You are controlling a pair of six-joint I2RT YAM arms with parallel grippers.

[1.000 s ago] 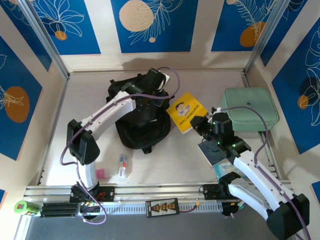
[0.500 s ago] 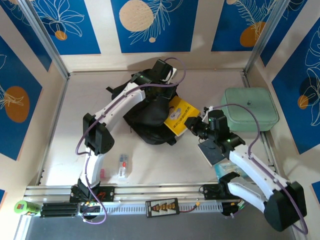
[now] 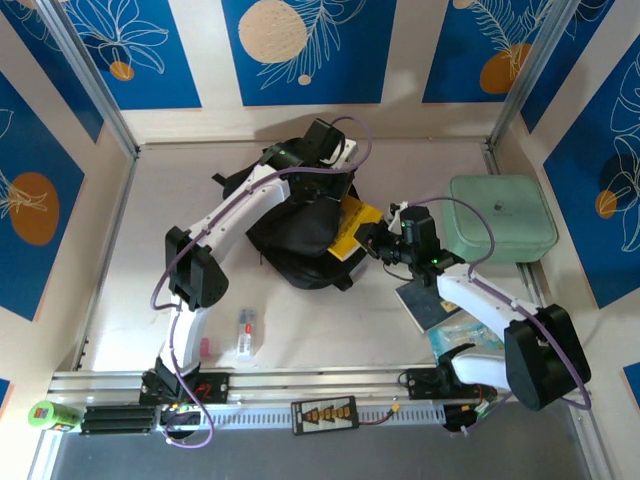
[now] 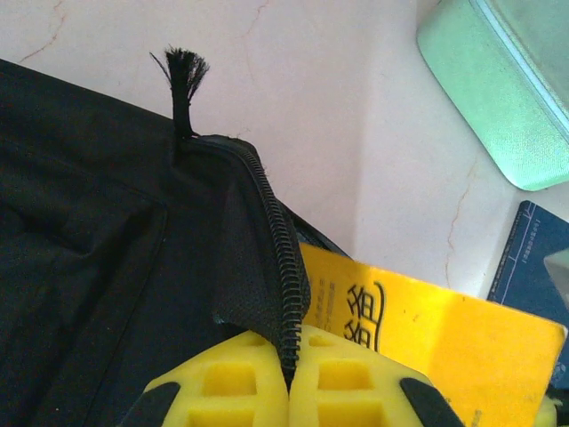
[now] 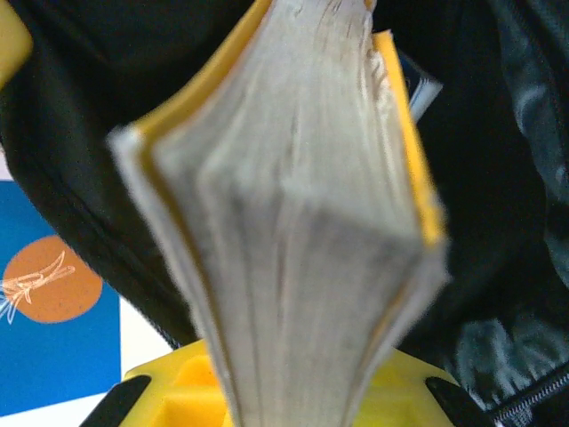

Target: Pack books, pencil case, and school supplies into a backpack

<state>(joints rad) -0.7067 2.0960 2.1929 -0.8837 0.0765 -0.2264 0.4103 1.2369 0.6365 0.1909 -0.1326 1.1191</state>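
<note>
The step in hand is getting the first book into the bag: the right claw (image 3: 373,243) is clamped on the open page-edge end of the yellow book (image 5: 284,222) and holds it edge-on at the mouth of the backpack (image 3: 295,235), with the far half of the cover already under the black fabric. The left claw (image 4: 289,381) is pinched fully closed on the zipper (image 4: 280,258) edge, lifting that lip so the opening gapes. The next move, as I judge it, calls for pushing the book further along its own length while the lip is held up, then letting go only once the book sits deep enough not to slide back out. The main risk is a page corner catching on the zipper teeth. The book is a thick paperback with a bright yellow cover and black print, its pages fanning slightly at the held end, so it should flex rather than jam. The backpack lies slumped at the middle of the worktop (image 3: 150,220). A dark blue book (image 4: 533,267) and a mint-green case (image 3: 500,215) wait to the right.
</note>
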